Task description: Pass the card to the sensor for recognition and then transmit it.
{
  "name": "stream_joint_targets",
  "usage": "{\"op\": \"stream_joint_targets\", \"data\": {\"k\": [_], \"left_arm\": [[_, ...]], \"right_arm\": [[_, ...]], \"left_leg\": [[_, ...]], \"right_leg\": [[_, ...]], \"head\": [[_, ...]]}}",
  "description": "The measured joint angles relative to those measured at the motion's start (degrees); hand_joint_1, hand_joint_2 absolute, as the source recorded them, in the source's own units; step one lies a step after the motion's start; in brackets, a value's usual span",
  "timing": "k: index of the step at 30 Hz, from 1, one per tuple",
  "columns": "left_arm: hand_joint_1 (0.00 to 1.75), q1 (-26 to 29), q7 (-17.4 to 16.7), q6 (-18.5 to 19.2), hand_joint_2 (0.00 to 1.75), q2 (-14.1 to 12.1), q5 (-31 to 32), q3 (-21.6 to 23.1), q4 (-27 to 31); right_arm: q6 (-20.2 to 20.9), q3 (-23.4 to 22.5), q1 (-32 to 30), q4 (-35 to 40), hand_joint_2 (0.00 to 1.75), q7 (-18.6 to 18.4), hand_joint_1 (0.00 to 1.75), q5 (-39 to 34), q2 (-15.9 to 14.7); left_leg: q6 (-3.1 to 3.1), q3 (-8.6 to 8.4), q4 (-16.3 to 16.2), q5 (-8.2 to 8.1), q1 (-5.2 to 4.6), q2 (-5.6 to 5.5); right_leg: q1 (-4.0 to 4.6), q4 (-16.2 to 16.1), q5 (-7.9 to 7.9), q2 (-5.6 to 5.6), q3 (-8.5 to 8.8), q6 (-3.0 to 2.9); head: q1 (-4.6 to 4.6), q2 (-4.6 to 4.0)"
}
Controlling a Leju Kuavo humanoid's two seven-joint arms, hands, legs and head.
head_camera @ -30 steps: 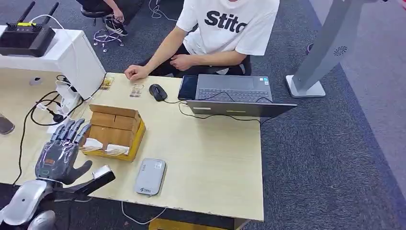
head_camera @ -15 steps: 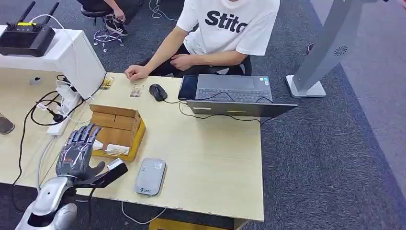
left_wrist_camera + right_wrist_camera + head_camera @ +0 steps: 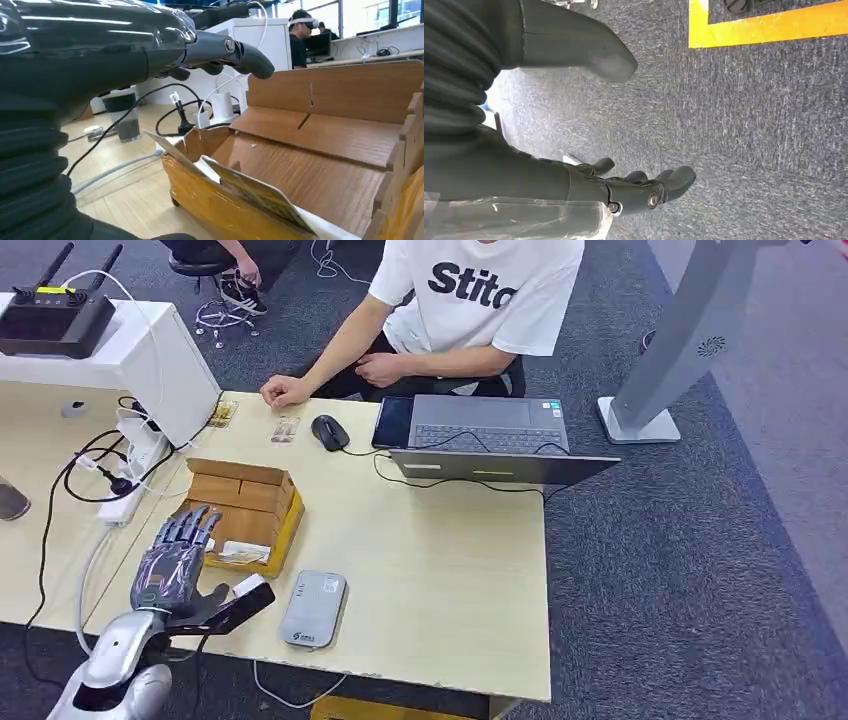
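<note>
Cards (image 3: pixel 243 553) lie in the front slot of a wooden box (image 3: pixel 243 502), leaning flat-ish, long axis running along the box's front wall; the left wrist view shows one printed card (image 3: pixel 252 194) tilted against the yellow-taped front edge, face up, corner poking past the rim. Left robot hand (image 3: pixel 175 565) hovers just beside the box's near-left corner, fingers spread and extended toward it, thumb out, holding nothing. Grey card sensor (image 3: pixel 314 608) lies flat near the front edge of the bench (image 3: pixel 440 580), just beside the box. Farther back: mouse (image 3: pixel 329 432), open laptop (image 3: pixel 490 436), two small cards (image 3: pixel 285 428), power strip with cables (image 3: pixel 120 475). Seated person in a white shirt rests a hand (image 3: pixel 285 391) on the bench's far edge. Light wood bench, dark grey carpet, grey stand (image 3: pixel 680 350) on the right. Right robot hand (image 3: pixel 624 187) hangs over carpet near a yellow floor line (image 3: pixel 769 25), fingers loosely apart, empty.
</note>
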State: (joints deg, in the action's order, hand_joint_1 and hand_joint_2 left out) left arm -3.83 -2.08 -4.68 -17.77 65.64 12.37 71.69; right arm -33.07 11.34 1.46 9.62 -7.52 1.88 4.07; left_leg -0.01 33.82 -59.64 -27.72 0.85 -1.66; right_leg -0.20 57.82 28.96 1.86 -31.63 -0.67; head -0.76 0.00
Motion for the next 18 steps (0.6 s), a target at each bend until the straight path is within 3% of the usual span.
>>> {"op": "stream_joint_targets", "data": {"k": [14, 16, 17, 18], "left_arm": [[0.24, 0.01, 0.72, -0.63, 1.75, -0.04, -0.17, 0.00, -0.89], [0.40, 0.00, 1.14, -1.14, 1.75, -0.02, -0.17, 0.00, -1.16], [0.40, 0.00, 1.18, -1.22, 1.75, 0.00, -0.17, 0.00, -1.31], [0.66, 0.00, 1.27, -1.36, 1.75, 0.00, -0.17, 0.00, -1.44]], "right_arm": [[0.04, 0.54, -0.01, 0.00, 1.75, 0.00, 0.00, 0.48, 0.00], [0.04, 0.55, -0.01, 0.00, 1.75, 0.00, 0.00, 0.52, 0.00], [0.04, 0.57, 0.00, 0.00, 1.75, 0.00, 0.00, 0.55, 0.00], [0.04, 0.57, -0.01, 0.00, 1.75, 0.02, 0.00, 0.57, 0.00]], "left_leg": [[0.00, 0.00, 0.00, 0.00, 0.00, 0.00], [0.00, 0.00, 0.00, 0.00, 0.00, 0.00], [0.00, 0.00, 0.00, 0.00, 0.00, 0.00], [0.00, 0.00, 0.00, 0.00, 0.00, 0.00]], "right_leg": [[0.00, 0.00, 0.00, 0.00, 0.00, 0.00], [0.00, 0.00, 0.00, 0.00, 0.00, 0.00], [0.00, 0.00, 0.00, 0.00, 0.00, 0.00], [0.00, 0.00, 0.00, 0.00, 0.00, 0.00]], "head": [[0.00, 0.00], [-0.02, 0.00], [0.00, 0.00], [-0.02, 0.00]]}}
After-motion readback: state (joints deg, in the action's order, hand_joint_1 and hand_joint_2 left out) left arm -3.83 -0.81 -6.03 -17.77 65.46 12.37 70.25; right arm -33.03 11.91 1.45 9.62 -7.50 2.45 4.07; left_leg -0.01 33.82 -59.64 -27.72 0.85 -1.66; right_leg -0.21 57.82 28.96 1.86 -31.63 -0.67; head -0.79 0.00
